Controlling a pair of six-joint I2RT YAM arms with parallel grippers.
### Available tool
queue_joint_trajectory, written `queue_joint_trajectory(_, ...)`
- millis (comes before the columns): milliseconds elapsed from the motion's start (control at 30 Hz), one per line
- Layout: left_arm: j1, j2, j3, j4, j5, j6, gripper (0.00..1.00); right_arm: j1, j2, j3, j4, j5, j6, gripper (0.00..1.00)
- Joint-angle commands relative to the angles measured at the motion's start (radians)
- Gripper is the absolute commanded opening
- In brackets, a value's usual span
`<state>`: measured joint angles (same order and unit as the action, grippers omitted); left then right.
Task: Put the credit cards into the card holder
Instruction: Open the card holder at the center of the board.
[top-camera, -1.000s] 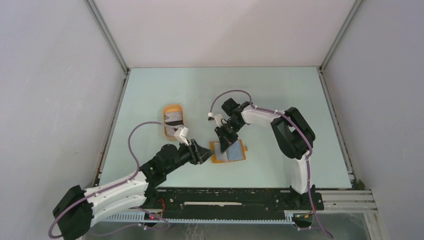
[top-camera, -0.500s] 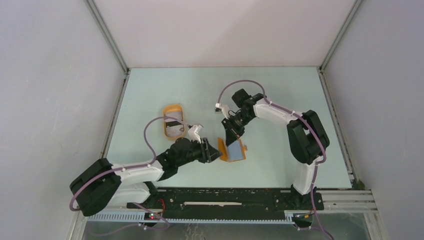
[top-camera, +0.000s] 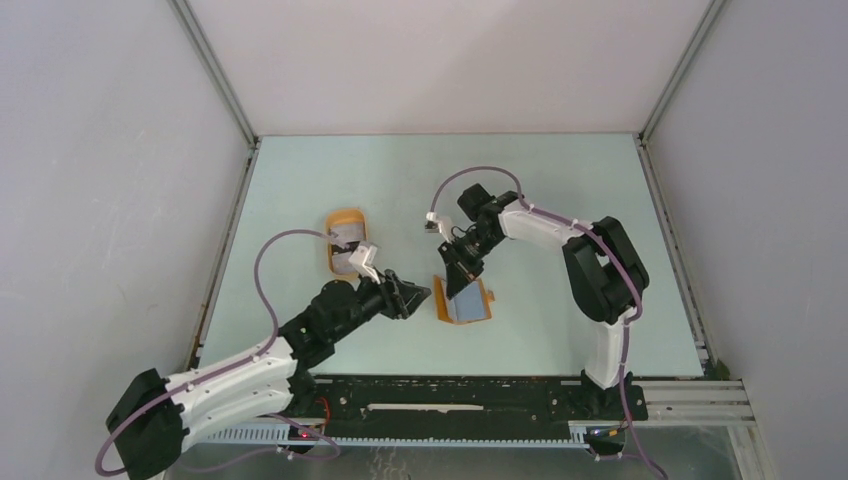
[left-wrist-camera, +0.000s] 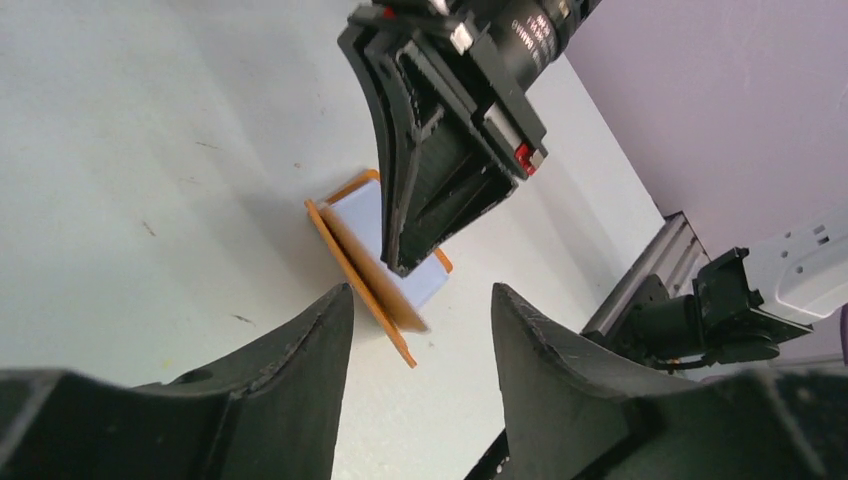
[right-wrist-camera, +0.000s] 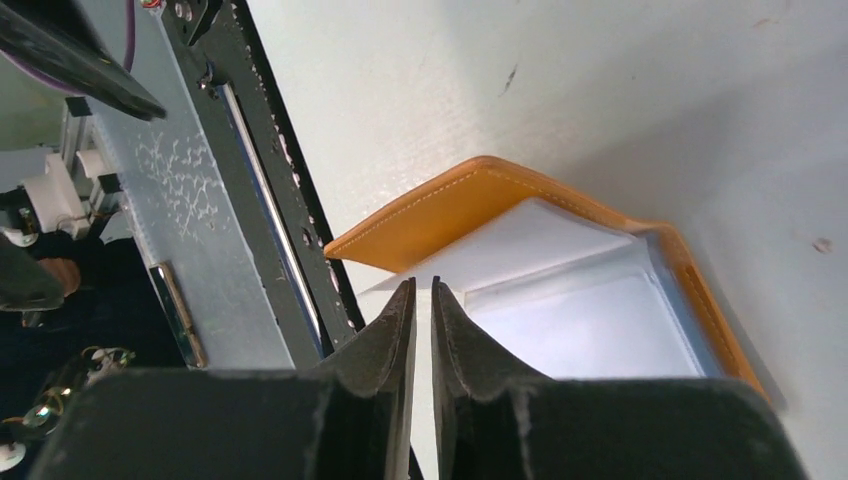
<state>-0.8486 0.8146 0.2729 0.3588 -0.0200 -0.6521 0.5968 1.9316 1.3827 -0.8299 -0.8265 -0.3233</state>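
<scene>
Card holder (top-camera: 468, 303) lying open on pale green table (top-camera: 560, 190), blue-grey lining up, left flap tilted upward. Right gripper (top-camera: 457, 272) held above lining. Left gripper (top-camera: 417, 293) just beside raised flap. Orange oval tray (top-camera: 329, 240) farther left, pale card (top-camera: 346, 236) inside.

White-and-black arms (top-camera: 545, 228), purple cables (top-camera: 485, 168)

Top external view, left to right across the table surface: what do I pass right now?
oval orange tray → left gripper, open → card holder → right arm's black elbow. The right gripper is left out: it sits over the card holder.
</scene>
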Motion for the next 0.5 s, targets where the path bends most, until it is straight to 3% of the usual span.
queue_joint_trajectory(0,0.009,-0.068,0.011,-0.091,-0.071,0.073,0.6,0.033,0.048,0.03,0.039,-0.069,0.05,0.18)
queue_joint_trajectory(100,0.019,-0.112,0.005,-0.129,-0.098,0.077,0.69,0.047,0.081,0.047,0.031,-0.099,0.054,0.18)
queue_joint_trajectory(233,0.059,-0.184,-0.009,-0.189,-0.147,0.091,0.97,0.046,0.079,0.068,0.001,-0.108,0.026,0.18)
queue_joint_trajectory(467,0.223,-0.206,0.019,-0.286,-0.178,0.115,1.0,0.037,0.047,0.066,0.003,-0.043,0.006,0.22)
